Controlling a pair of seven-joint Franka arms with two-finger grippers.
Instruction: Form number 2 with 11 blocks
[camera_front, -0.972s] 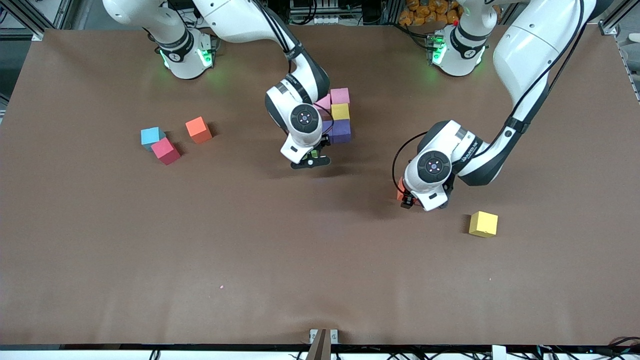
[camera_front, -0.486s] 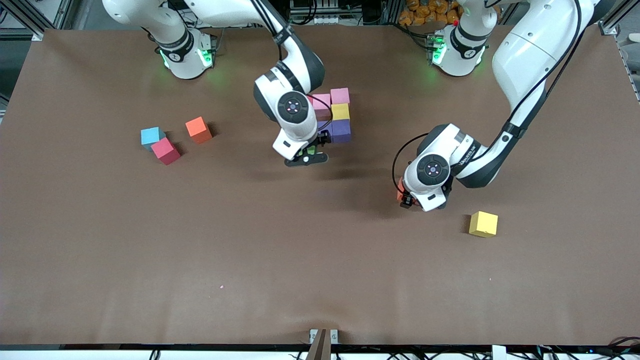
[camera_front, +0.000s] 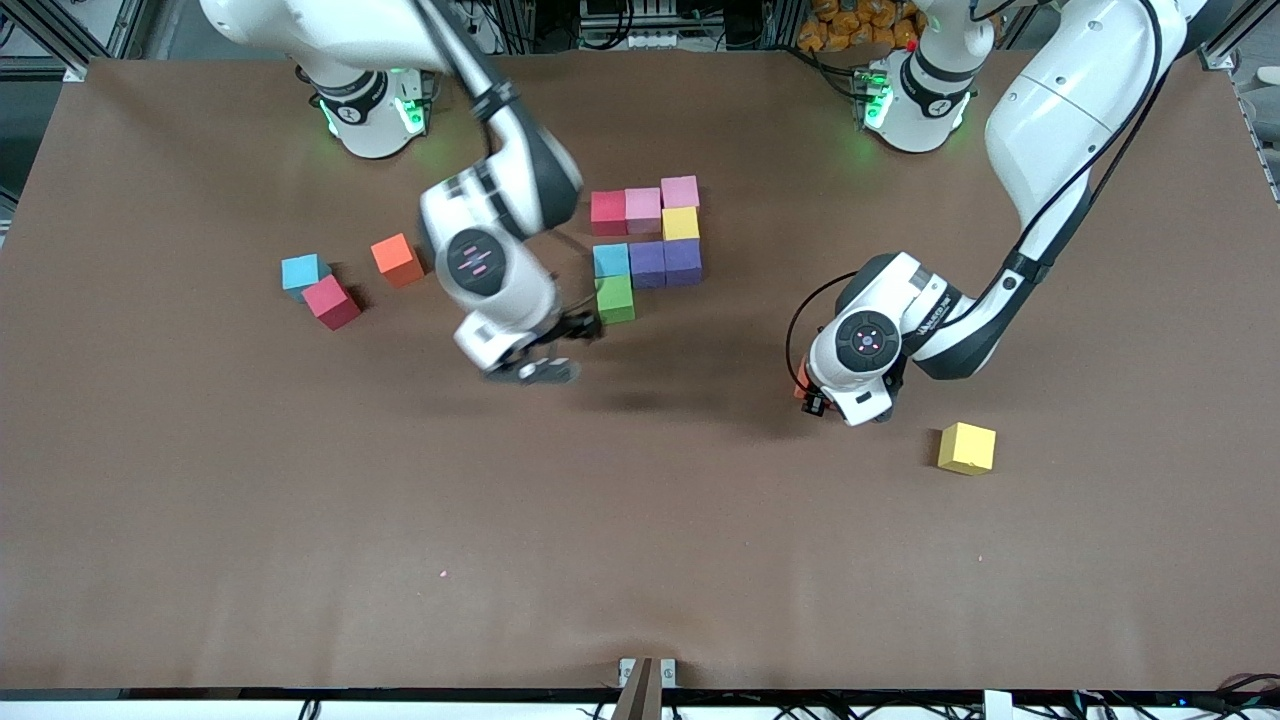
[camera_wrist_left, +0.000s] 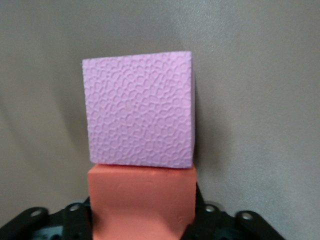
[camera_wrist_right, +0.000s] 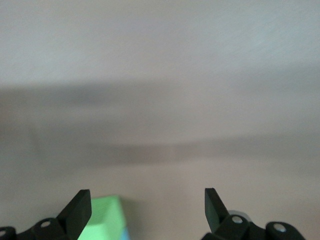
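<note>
Toward the robots' bases lies a cluster of blocks: red, two pink, yellow, light blue, two purple and green. My right gripper hangs open over bare table beside the green block, nothing between its jaws. My left gripper is low at the table, closing on an orange-red block that touches a pink block. In the front view only a sliver of the orange-red block shows, and that pink block is hidden under the hand.
Loose blocks lie toward the right arm's end: light blue, red and orange. A yellow block sits close to the left hand, nearer the camera. The brown table stretches wide toward the camera.
The right arm swung off the cluster toward its own end of the table, uncovering the red, light blue and green blocks. The left hand stayed in place.
</note>
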